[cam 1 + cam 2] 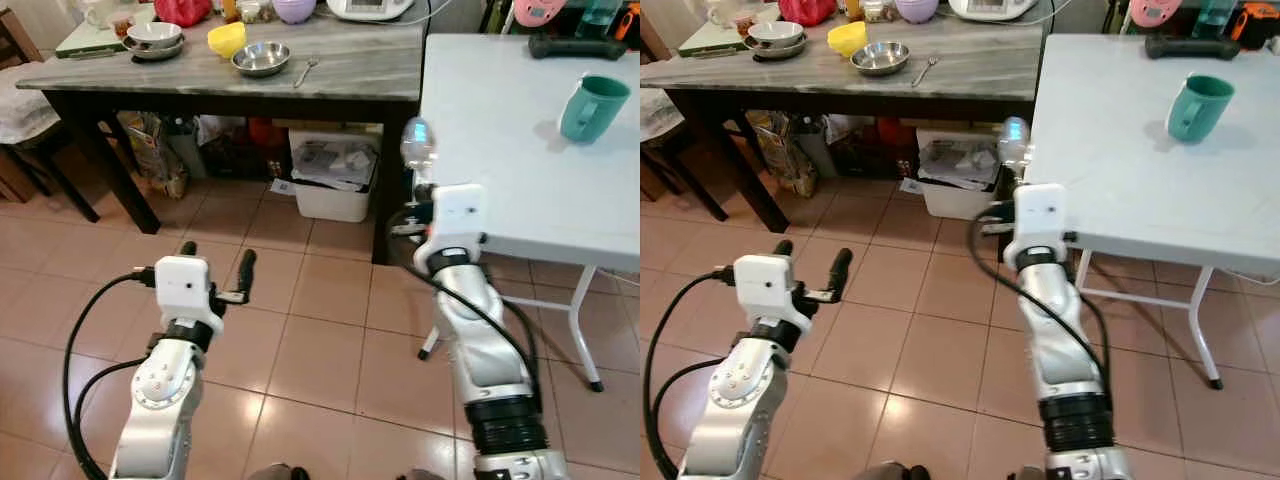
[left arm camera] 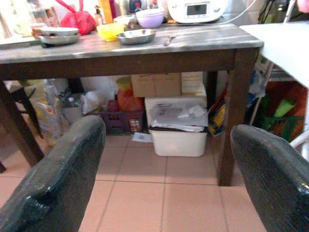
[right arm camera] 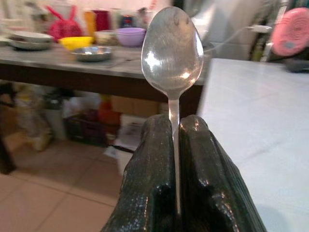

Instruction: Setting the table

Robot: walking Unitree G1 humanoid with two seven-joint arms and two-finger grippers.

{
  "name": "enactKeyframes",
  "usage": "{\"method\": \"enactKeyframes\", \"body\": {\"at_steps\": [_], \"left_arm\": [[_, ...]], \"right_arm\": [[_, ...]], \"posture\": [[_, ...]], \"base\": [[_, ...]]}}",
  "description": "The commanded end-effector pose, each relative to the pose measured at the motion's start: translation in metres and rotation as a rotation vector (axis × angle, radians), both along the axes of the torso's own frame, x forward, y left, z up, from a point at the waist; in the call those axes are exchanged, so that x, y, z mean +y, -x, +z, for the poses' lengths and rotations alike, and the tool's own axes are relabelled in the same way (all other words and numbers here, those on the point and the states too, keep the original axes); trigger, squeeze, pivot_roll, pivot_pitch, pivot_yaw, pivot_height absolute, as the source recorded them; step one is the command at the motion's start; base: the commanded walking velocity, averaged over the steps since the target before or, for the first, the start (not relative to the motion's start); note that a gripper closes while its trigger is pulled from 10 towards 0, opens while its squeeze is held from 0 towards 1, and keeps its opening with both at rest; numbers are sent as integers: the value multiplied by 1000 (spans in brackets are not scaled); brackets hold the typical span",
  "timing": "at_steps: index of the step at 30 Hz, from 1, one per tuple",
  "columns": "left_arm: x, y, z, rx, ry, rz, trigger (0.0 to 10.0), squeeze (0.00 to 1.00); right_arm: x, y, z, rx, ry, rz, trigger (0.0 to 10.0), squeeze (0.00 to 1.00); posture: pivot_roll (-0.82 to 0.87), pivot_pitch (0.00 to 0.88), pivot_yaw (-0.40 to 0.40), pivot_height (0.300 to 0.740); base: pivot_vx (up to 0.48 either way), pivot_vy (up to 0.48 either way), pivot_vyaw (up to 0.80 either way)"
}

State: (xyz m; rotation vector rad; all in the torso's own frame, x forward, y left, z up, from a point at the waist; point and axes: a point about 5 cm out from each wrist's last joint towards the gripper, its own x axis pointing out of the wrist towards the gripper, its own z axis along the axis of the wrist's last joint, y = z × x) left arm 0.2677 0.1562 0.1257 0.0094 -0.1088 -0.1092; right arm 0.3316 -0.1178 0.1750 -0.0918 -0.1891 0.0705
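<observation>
My right gripper (image 3: 175, 121) is shut on the handle of a metal spoon (image 3: 172, 50), which it holds upright with the bowl up. The spoon (image 1: 417, 143) hangs at the left edge of the white table (image 1: 500, 150). A teal mug (image 1: 593, 108) stands on that table at the far right. My left gripper (image 1: 216, 258) is open over the tiled floor, with nothing between its fingers (image 2: 58, 179). On the grey marble table (image 1: 350, 65) behind lie a steel bowl (image 1: 261, 58), a fork (image 1: 306, 70), a yellow bowl (image 1: 227, 38) and stacked bowls (image 1: 154, 38).
A white bin (image 1: 335, 175) with papers, boxes and bags sits under the marble table. A black object (image 1: 575, 46) lies at the white table's back. The white table's folding legs (image 1: 580, 330) stand right of my right arm. A chair (image 1: 25, 110) is at far left.
</observation>
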Motion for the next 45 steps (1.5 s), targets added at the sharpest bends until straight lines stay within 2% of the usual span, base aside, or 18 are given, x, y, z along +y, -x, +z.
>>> {"method": "enactKeyframes", "body": {"at_steps": [1,12,15,22,45], "left_arm": [[-2,0,-1,3,-1,-6,10000,0],[-3,-1,0,-1,1,-14,10000,0],[-3,-1,3,-21,-8,-19,10000,0],[-1,0,5,-26,32,-25,10000,0],[-7,-2,5,-28,61,-75,10000,0]], "right_arm": [[-7,0,5,-25,0,-24,10000,0],[-8,0,4,-23,3,-30,10000,0],[-9,0,5,-23,4,-30,10000,0],[-9,1,4,-22,4,-31,10000,0],[-9,0,2,-11,7,-29,10000,0]], "posture": [[-88,120,107,740],[-87,125,111,740],[-88,125,110,740],[-86,125,109,740],[-95,118,110,740]], "base": [[0,480,0],[0,466,0],[0,0,0],[0,0,0],[433,0,0]]}}
